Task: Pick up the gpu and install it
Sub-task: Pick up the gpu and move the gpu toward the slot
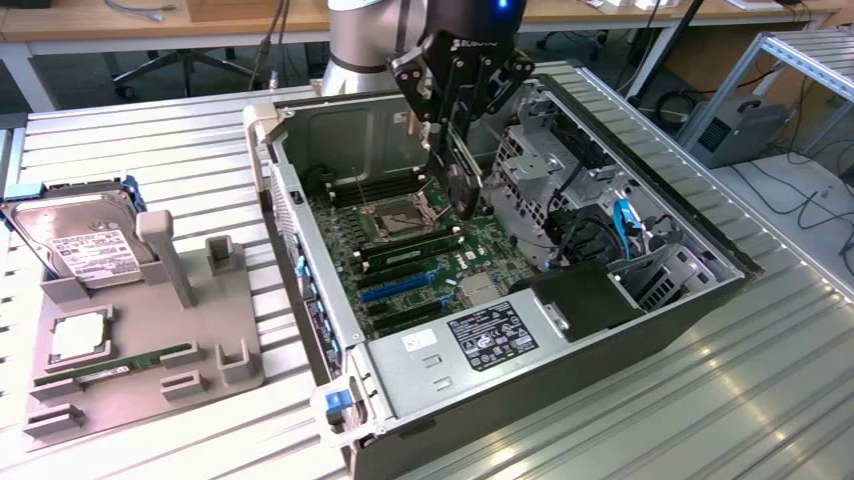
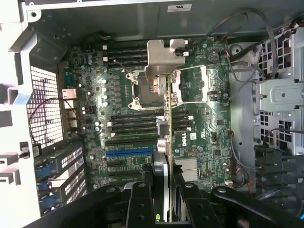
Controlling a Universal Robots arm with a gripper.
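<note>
The gpu [image 1: 462, 180] hangs edge-on, upright, over the open computer case [image 1: 694, 300], above the green motherboard [image 1: 427, 255] and clear of it. My gripper [image 1: 449, 118] is shut on the card's upper edge. In the wrist view the gpu [image 2: 170, 118] is a thin line running away from the gripper [image 2: 164, 192], and its silver metal bracket [image 2: 161, 59] lies over the CPU socket area. The black fingers [image 2: 141, 202] clamp the card from both sides. A blue expansion slot [image 2: 128, 153] [image 1: 400, 288] sits off to one side of the card.
On the exterior view's left a grey fixture [image 1: 127, 385] holds a hard drive [image 1: 80, 245] and a green RAM stick [image 1: 114, 368]. Inside the case are a drive cage [image 1: 534, 175], cables [image 1: 621, 225] and a power supply [image 1: 494, 335]. The case stands on a ribbed metal table [image 1: 721, 410].
</note>
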